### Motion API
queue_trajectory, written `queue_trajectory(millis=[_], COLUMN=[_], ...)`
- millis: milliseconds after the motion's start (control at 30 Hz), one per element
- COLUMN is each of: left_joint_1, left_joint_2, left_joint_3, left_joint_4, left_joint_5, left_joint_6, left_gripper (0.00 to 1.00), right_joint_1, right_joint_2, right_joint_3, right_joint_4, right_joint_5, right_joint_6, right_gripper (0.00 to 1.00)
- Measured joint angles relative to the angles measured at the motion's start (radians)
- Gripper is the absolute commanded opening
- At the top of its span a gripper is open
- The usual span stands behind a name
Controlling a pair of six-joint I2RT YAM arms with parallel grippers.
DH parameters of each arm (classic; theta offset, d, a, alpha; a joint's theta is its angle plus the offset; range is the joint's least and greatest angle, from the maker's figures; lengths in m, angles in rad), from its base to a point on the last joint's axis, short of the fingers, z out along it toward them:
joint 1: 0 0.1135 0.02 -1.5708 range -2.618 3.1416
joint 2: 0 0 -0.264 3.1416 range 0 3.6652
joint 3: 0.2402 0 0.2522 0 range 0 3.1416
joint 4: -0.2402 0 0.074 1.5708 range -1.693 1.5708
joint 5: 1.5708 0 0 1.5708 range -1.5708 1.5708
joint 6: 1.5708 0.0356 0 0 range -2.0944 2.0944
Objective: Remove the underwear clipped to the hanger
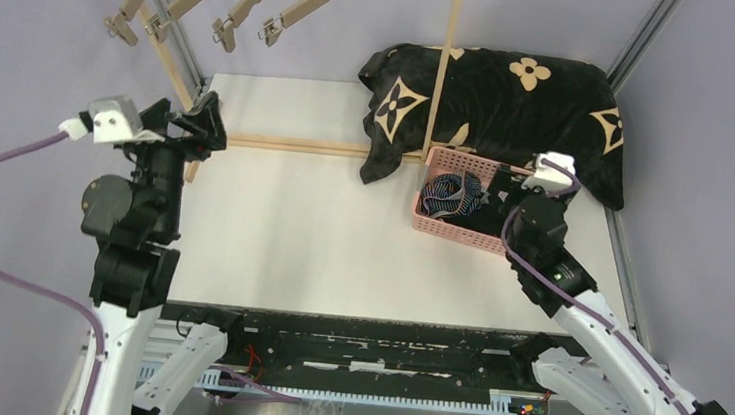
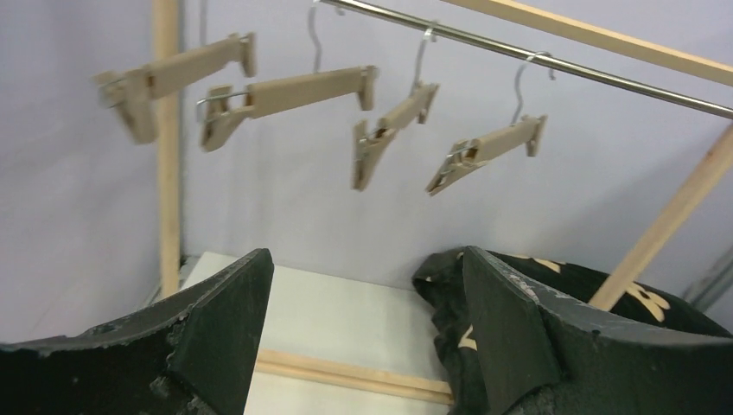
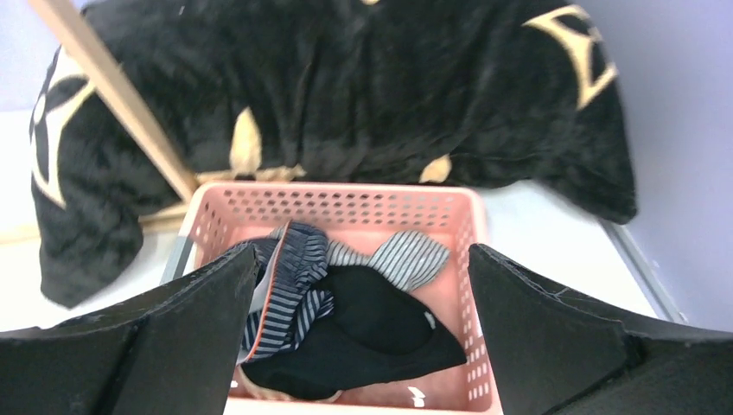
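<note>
Both spread: left tool (image 2: 364, 259), right tool (image 3: 361, 252) | underwear (image 3: 350, 322) heaped in pink basket (image 3: 346, 206)

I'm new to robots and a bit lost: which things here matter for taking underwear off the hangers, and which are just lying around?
Belongs to the job:
the underwear, lying in the pink basket
the clip hangers, all bare

Just lying about:
the black flowered blanket
the wooden frame
</note>
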Motion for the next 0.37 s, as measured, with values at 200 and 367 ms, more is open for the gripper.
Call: queue_trajectory(millis=[200,367], left_joint_1=[0.0,0.0], left_joint_2=[-0.129,-0.199], left_joint_3=[-0.089,-0.181], left_joint_4=[-0.078,-0.148], left_joint_5=[-0.153,-0.224], left_joint_6=[-0.001,-0.002], left_gripper=[0.86,0.86], right_joint_1=[0.0,0.0], right_joint_2=[-0.144,-0.216], right_joint_3=[-0.031,-0.031], right_joint_4=[0.024,0.028], right_joint_5=[0.122,0.195], right_joint_6=[-0.021,-0.038], right_gripper=[1.0,1.0])
